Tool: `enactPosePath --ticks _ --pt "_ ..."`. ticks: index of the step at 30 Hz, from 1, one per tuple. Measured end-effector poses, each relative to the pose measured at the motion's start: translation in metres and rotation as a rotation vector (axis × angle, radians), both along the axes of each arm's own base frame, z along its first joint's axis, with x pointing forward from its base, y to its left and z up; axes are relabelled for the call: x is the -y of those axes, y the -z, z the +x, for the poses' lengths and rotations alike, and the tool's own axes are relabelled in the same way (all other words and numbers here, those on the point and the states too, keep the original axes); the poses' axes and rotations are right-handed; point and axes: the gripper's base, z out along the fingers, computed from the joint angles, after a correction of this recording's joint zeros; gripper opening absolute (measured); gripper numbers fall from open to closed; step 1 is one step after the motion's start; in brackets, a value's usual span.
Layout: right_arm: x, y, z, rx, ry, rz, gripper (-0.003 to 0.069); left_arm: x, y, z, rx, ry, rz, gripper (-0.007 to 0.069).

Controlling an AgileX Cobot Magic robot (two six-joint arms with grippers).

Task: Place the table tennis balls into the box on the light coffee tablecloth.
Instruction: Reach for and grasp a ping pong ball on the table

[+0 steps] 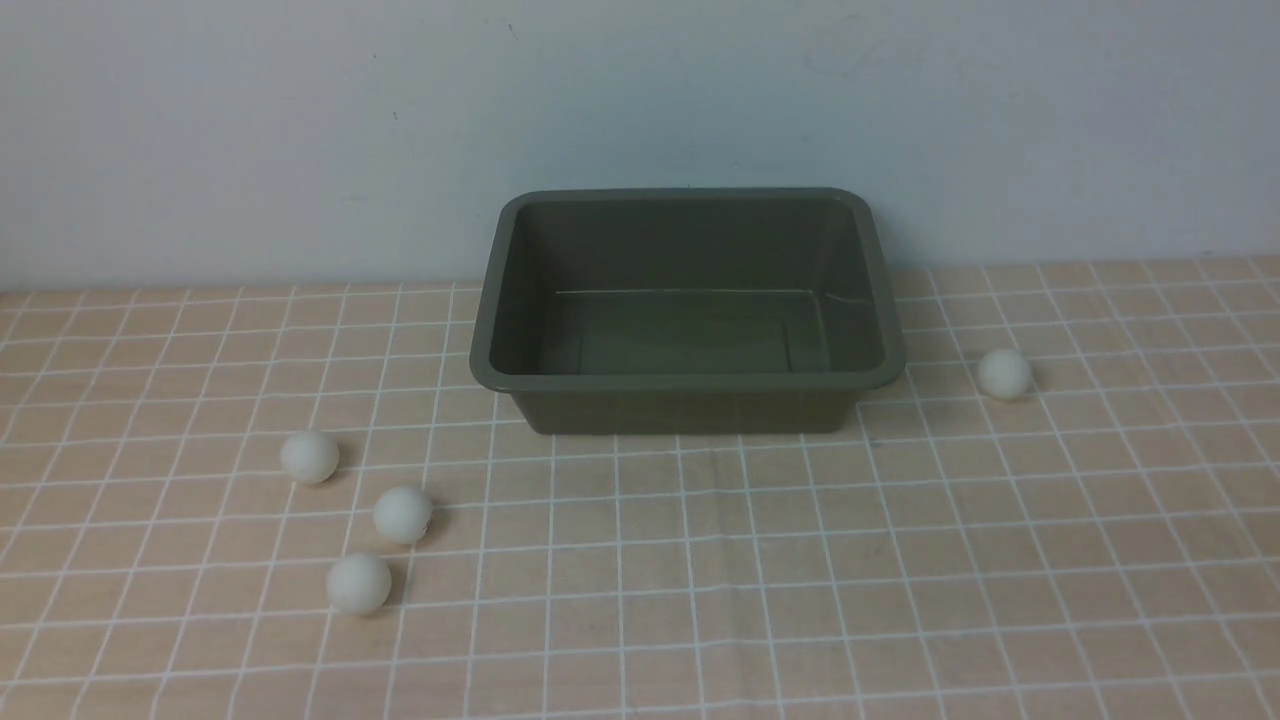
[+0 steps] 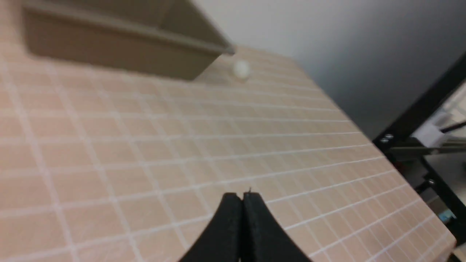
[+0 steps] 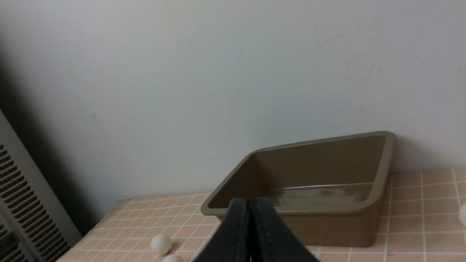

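White table tennis balls [image 1: 309, 457] roll; open your left gripper [image 2: 242, 198] and right gripper [image 3: 249, 203], both closed empty, then descend squarely.

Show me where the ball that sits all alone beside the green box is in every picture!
Front view: the lone ball lies on the cloth, right of the box.
Left wrist view: it is a blurry white blob just past the box's corner.
Right wrist view: only a sliver shows, cut off by the frame, beside the box.
Shared landmark: the box, seen in all three.
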Motion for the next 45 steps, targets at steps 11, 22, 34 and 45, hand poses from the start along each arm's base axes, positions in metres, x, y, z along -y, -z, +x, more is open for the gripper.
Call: enactPosePath --ticks 11,22,34,45 --pt "0.002 -0.019 -0.005 0.089 0.037 -0.031 -0.0019 -0.022 -0.034 0.008 0.041 -0.331 -0.202 -0.0069" --pt "0.007 -0.095 0.011 0.168 0.085 -0.109 -0.0019 -0.023 -0.153 -0.003 0.515 -0.292 0.038 -0.0069" --pt "-0.006 -0.105 0.098 -0.335 -0.297 -0.402 -0.0017 -0.006 -0.198 0.085 0.308 0.068 0.335 -0.0069" --pt "0.047 -0.046 0.150 -0.891 0.150 -0.574 -0.0016 -0.016 -0.148 0.144 0.019 0.184 0.583 -0.0069"
